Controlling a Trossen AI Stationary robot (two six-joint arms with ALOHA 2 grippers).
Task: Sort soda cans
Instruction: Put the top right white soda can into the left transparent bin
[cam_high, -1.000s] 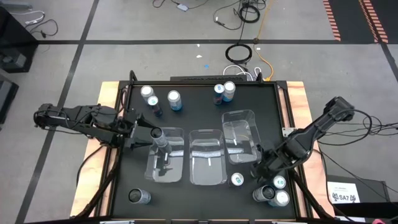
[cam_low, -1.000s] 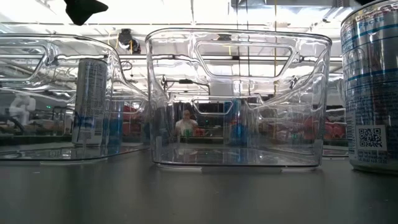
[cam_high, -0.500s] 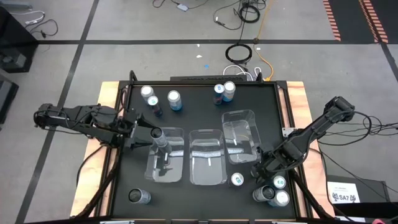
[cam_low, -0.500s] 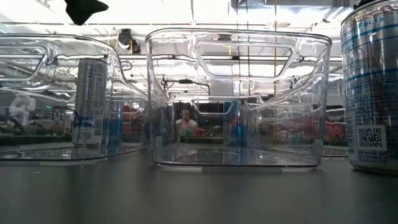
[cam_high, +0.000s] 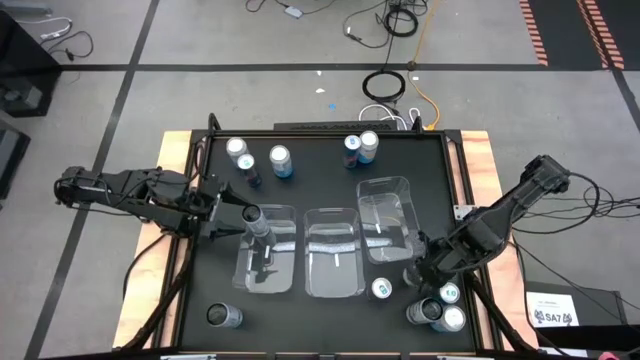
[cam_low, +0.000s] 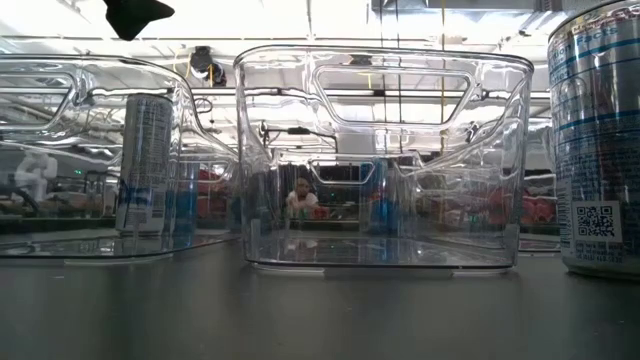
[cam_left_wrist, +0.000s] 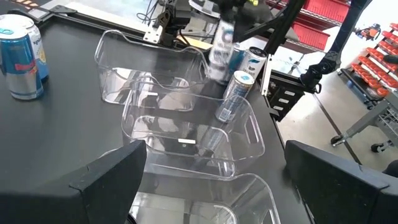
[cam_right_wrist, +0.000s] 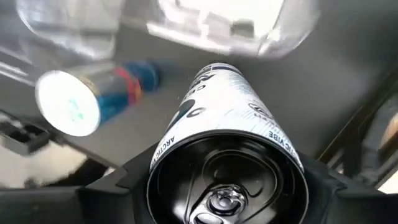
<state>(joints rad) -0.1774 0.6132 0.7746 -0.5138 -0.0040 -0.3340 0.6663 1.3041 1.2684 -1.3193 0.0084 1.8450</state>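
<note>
a black table (cam_high: 320, 310) seen from above, with three clear plastic bins in a row at its middle. at the left, the left gripper (cam_high: 232, 222) hovers at the edge of the left bin (cam_high: 268, 272), its fingers spread wide with nothing between them; a dark grey can (cam_high: 258, 224) stands upright inside that bin just beside it. a single dark can (cam_high: 224, 316) stands at the table's near left corner. five blue-and-white cans (cam_high: 279, 160) stand along the far edge. the middle bin (cam_high: 334, 268) and the right bin (cam_high: 388, 220) follow. at the right, the right gripper (cam_high: 422, 275) is down near the right bin, its fingers closed around a black-topped white can (cam_right_wrist: 229, 155). a blue can (cam_high: 381, 289) stands just beside it, and three more cans (cam_high: 441, 312) cluster at the near right corner.
</note>
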